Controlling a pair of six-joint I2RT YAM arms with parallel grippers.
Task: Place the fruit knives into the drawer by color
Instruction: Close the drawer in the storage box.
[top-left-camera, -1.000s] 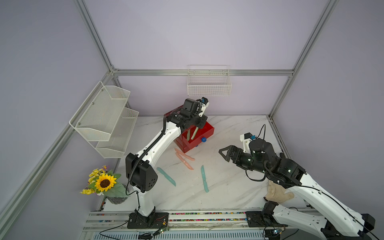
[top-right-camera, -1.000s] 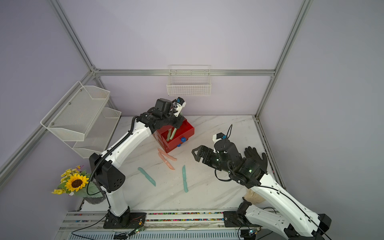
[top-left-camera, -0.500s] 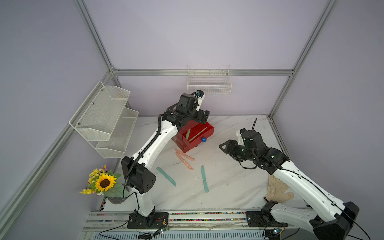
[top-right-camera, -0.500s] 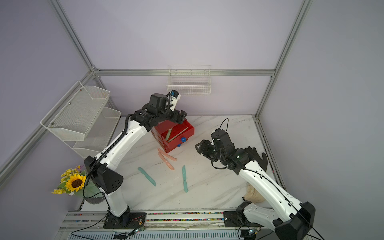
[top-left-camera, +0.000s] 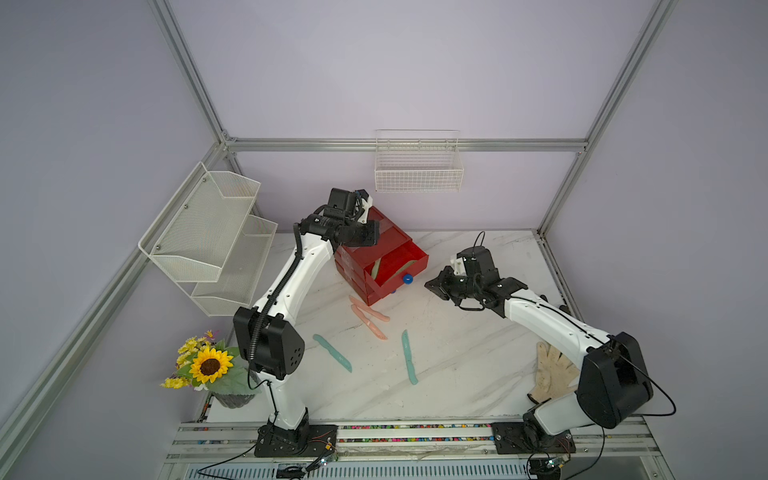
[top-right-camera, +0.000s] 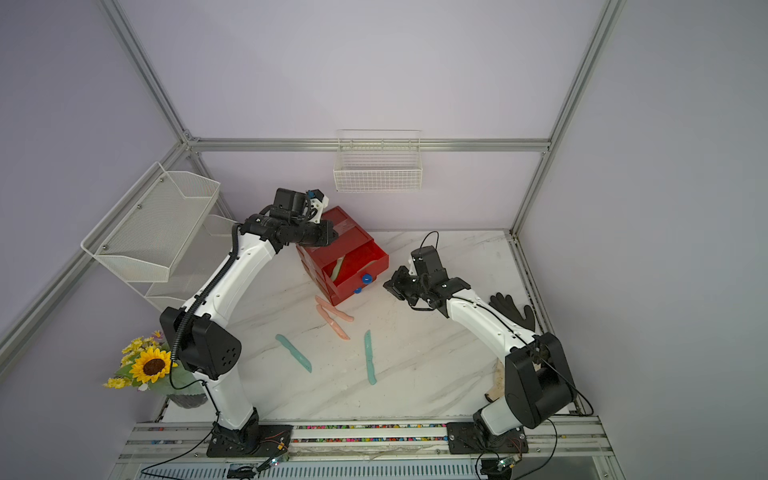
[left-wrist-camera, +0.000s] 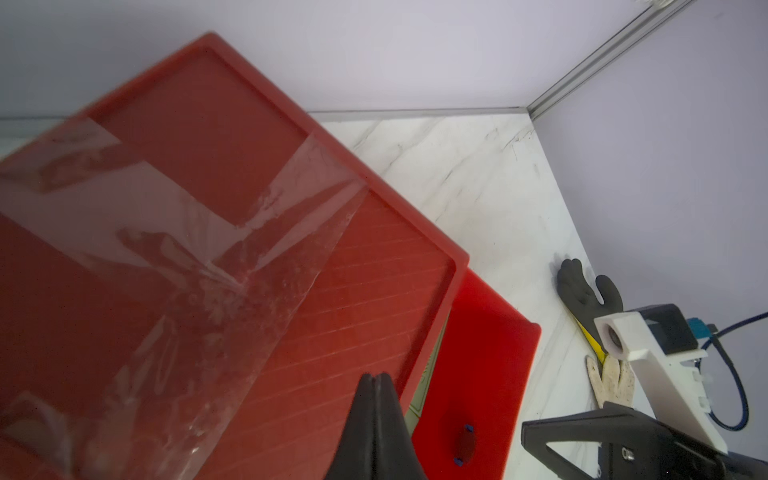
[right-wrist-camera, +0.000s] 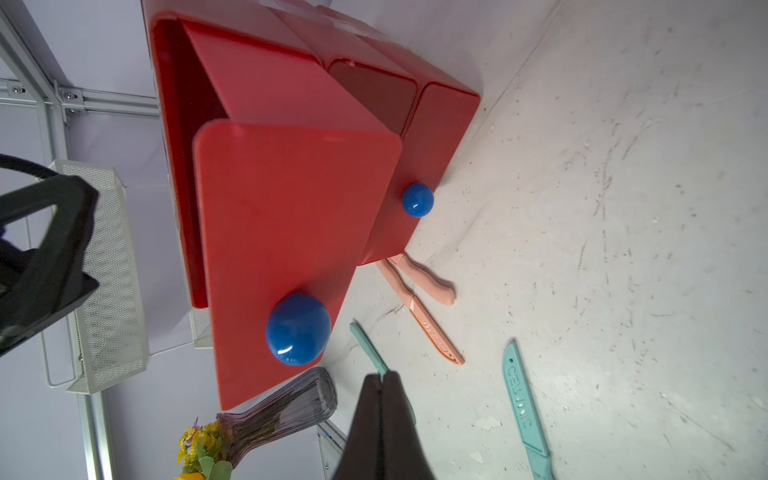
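Pale green knives (top-left-camera: 377, 268) now inside drawer (top-left-camera: 386, 286), left tool (left-wrist-camera: 376, 379) empty

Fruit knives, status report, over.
Shut, empty: left gripper, right gripper. Chest's top drawer open, green knives inside. Pink knives, teal knives on table. Nothing blocking.

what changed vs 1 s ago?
Left pincer, over the open top drawer a second ago, pulled back above the chest lid, now shut; pale green knives lie in that drawer. Right pincer closed from wide open and swung toward the drawer's blue knob. Unchanged: drawer open, pink knives and teal knives on the table.
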